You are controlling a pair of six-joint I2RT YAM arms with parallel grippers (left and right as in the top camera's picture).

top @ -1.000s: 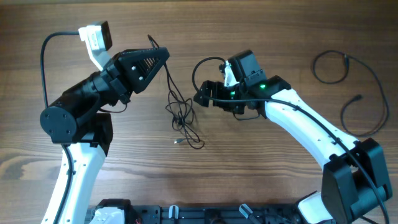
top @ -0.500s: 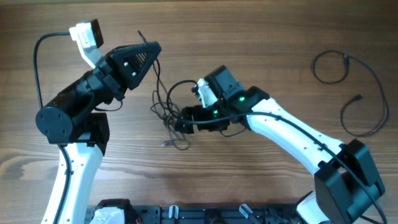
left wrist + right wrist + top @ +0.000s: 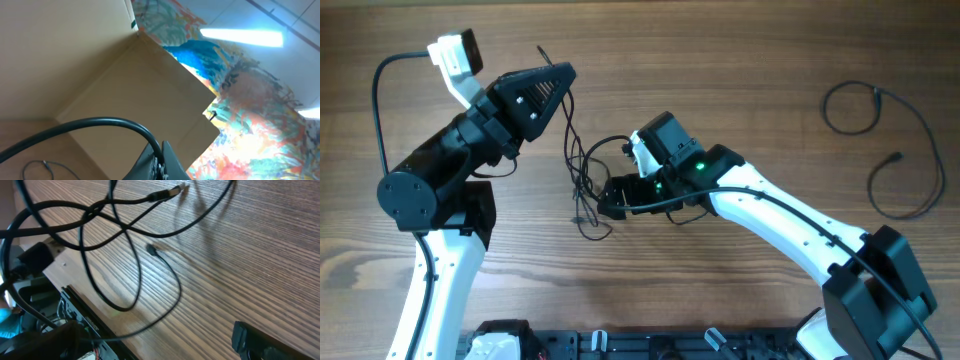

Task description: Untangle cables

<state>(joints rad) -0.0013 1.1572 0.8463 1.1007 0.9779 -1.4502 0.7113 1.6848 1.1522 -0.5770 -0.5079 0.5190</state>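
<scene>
The cables (image 3: 582, 170) are a tangle of thin black cords hanging from my left gripper (image 3: 563, 75) down to the wood, ending in a loop (image 3: 592, 228). The left gripper is shut on one cord, which arcs out of the closed fingertips in the left wrist view (image 3: 161, 159). My right gripper (image 3: 607, 203) is low beside the tangle's right side, open, with nothing between the jaws. In the right wrist view, crossed cords (image 3: 125, 230) and a plug (image 3: 167, 193) lie over the wood, and both fingers show.
A separate black cable (image 3: 876, 140) lies looped at the far right of the wooden table (image 3: 740, 60). The dark base rail (image 3: 650, 345) runs along the front edge. The left wrist view points up at a cardboard panel (image 3: 125, 95).
My right gripper has moved left and back, up to the tangle. My left gripper has shifted slightly left with the cord, and the tangle has moved left with it.
</scene>
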